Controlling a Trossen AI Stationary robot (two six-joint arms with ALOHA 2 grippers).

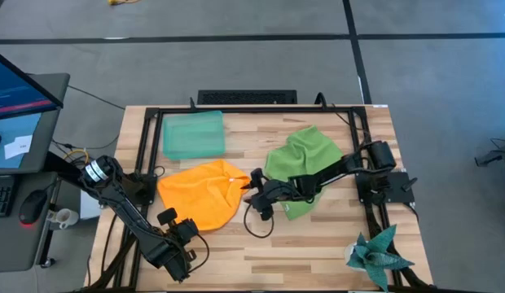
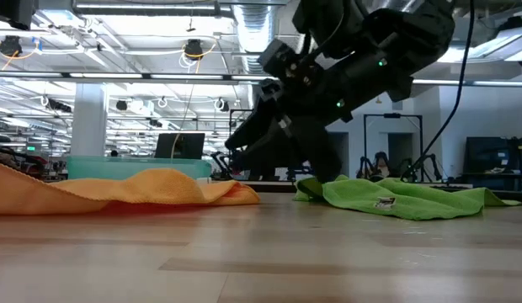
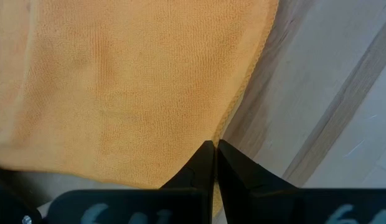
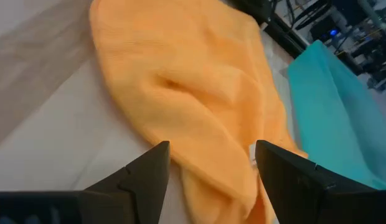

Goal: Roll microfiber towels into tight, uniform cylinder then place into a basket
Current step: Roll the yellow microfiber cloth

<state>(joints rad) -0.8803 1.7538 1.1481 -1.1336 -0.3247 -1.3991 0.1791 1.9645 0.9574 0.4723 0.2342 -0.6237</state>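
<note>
Here we find the orange towel [image 1: 201, 195] lying crumpled and unrolled on the wooden table [image 1: 318, 244], left of centre, with the green towel [image 1: 304, 163] spread loosely to its right; the two are near each other but apart. The basket [image 1: 193, 134] sits at the far left of the table, beyond the orange towel. We see nothing in it.

The right gripper [image 1: 251, 189] reaches across over the green towel to the orange towel's right edge. In its wrist view the fingers [image 4: 146, 174] stand wide apart, straddling that edge, with nothing clamped between them. The left gripper [image 1: 181, 232] waits at the near left, fingers pressed together and gripping the orange towel's near edge.

A small white label [image 2: 385, 202] shows on the green towel in the low view; we cannot read its writing. A spiky teal star [image 1: 379, 252] lies at the near right corner.
</note>
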